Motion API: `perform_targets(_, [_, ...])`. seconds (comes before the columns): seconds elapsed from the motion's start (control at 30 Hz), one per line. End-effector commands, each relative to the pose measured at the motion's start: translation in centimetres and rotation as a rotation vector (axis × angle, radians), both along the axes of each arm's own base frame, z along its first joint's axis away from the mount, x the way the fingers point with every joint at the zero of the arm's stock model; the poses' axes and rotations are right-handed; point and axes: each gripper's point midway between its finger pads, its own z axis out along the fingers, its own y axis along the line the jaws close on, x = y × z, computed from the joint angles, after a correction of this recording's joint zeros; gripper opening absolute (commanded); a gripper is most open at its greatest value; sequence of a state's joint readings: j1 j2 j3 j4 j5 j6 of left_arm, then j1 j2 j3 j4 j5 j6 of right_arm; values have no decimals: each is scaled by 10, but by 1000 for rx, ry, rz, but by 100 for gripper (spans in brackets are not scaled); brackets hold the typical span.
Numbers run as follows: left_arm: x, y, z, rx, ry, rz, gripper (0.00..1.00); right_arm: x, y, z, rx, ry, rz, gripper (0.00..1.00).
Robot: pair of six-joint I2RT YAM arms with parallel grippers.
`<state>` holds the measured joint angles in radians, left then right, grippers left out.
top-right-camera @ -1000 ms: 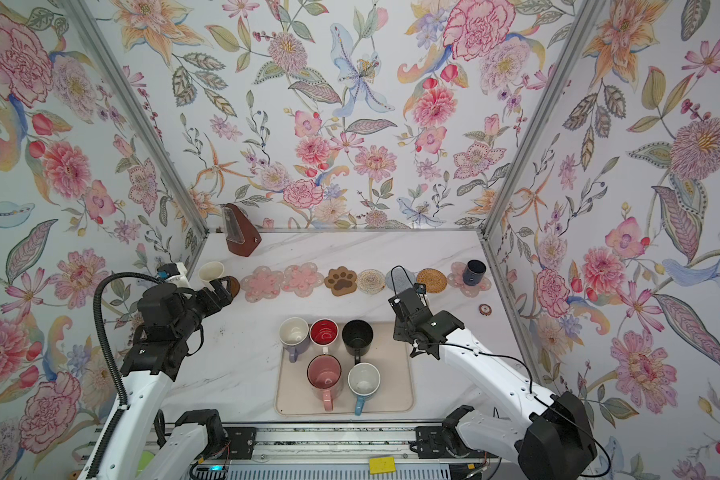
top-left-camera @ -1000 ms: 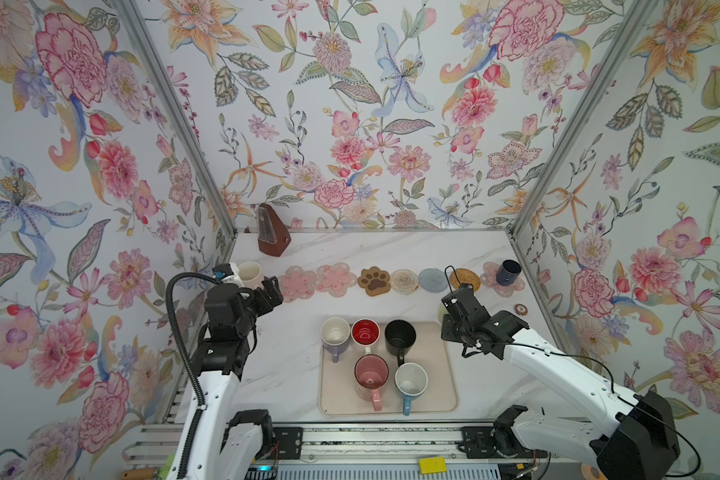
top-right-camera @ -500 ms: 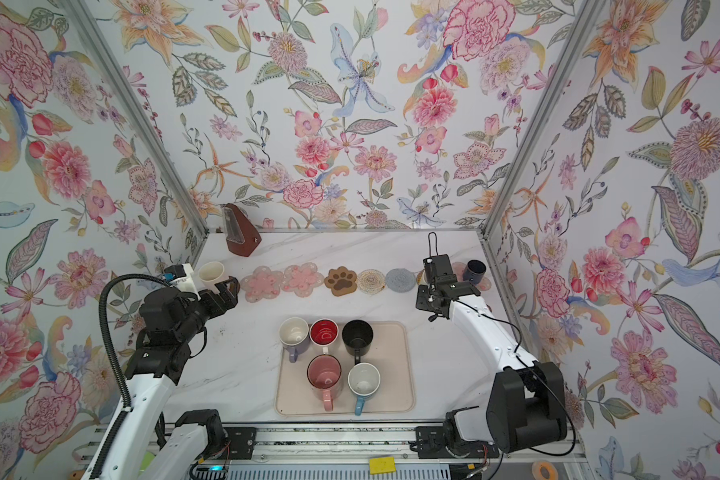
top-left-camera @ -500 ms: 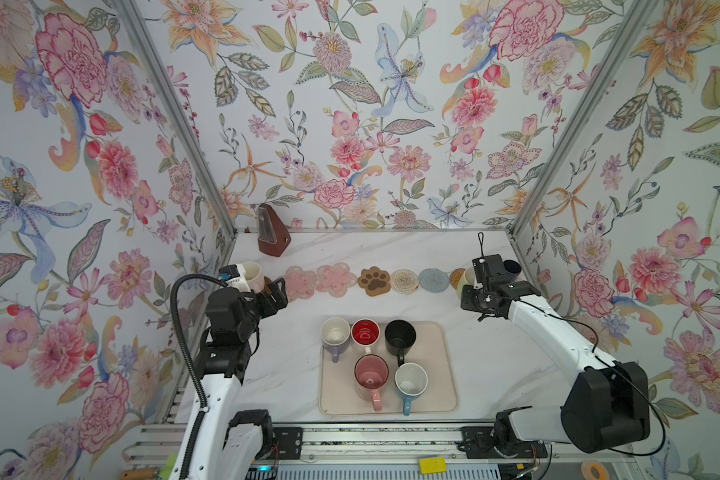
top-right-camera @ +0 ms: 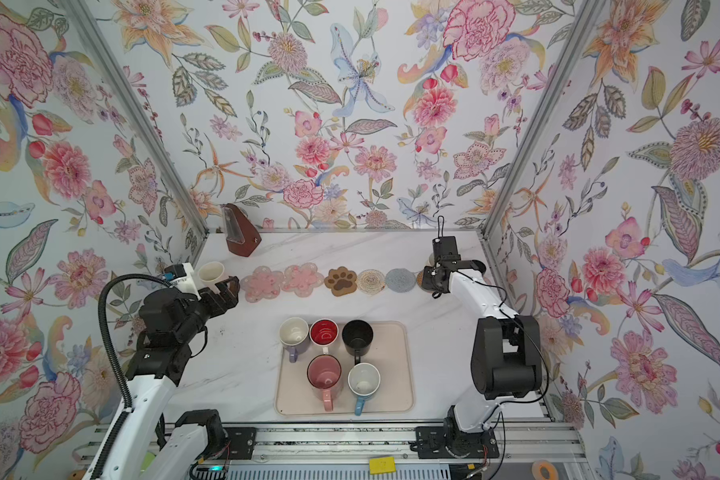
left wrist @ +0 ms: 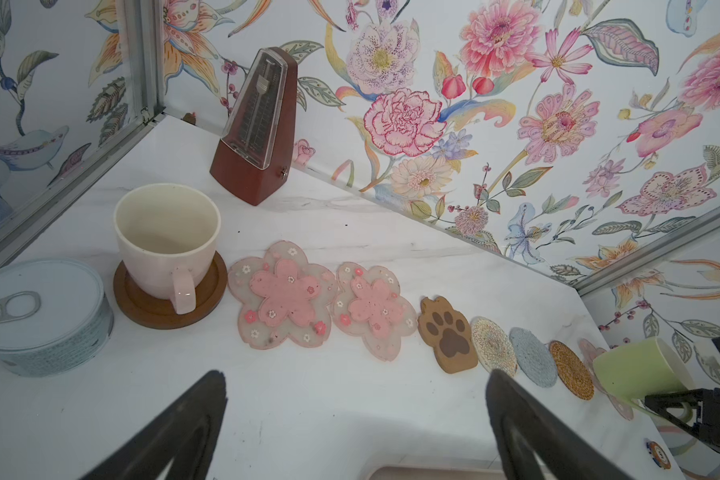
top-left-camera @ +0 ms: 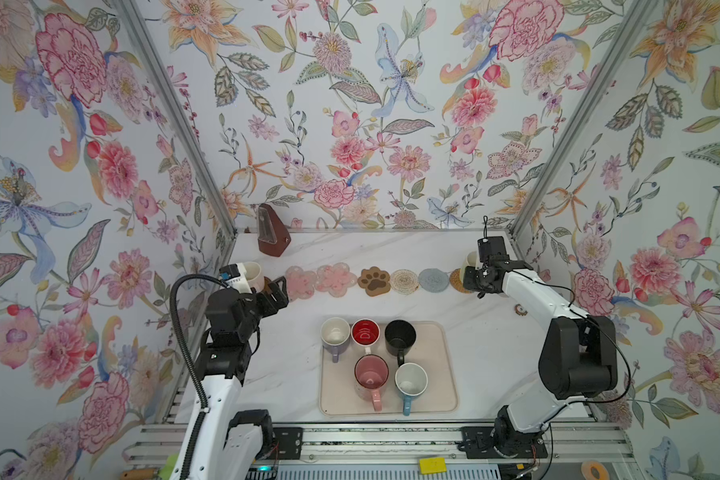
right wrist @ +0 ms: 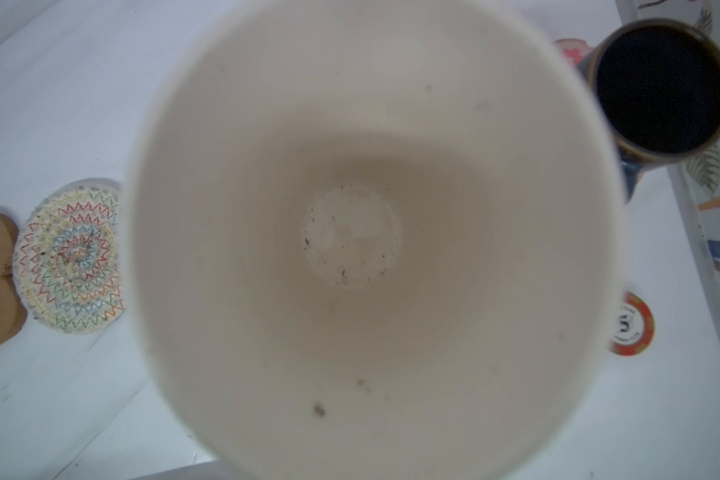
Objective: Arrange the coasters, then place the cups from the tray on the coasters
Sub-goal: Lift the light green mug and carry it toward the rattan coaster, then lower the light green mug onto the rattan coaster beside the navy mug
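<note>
From above, in a top view: left claw (top-left-camera: pixel 276 289) spread wide and empty, low over the desk (top-left-camera: pixel 391 249), cream cup (top-left-camera: pixel 252 272) just beyond its tips. Right claw (top-left-camera: pixel 474 275) clamped on a green cup (top-left-camera: pixel 470 259), above the right end of the coasters (top-left-camera: pixel 375 280). Tray (top-left-camera: pixel 437 374) well behind both claws, five cups (top-left-camera: pixel 371 374) standing in it.

Left wrist view: fingers (left wrist: pixel 208 395) far apart, nothing between. Ahead of the claw, the cream cup on a brown disc (left wrist: pixel 142 309), a ring-pull can (left wrist: pixel 38 307) beside it; further along, pink flower mats (left wrist: pixel 285 295) and a paw mat (left wrist: pixel 447 334).

Right wrist view: green cup's pale inside filling the frame, claw itself out of sight. Past the rim, a navy cup (right wrist: pixel 661 87), a zigzag mat (right wrist: pixel 71 257), and a chip (right wrist: pixel 630 324) marked "5", smaller lettering blurred.
</note>
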<state>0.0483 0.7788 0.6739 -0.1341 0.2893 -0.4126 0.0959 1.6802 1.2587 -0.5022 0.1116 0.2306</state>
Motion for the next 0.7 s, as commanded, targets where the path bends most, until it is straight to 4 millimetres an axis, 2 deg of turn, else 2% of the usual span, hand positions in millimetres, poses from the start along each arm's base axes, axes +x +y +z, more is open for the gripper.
perform_targets(0.0, [-1,-4,-3,4,-12,-24,99,29,-3,26,-3,-107,9,0])
perform_targets(0.27, [-1,-3,0,8,-21,-21,99,40,-4,9,-22,-64,18,0])
perform_targets(0.67, [-1,-6,1,2,-26,-37,99,46,-8,-3,-43,-36,17,0])
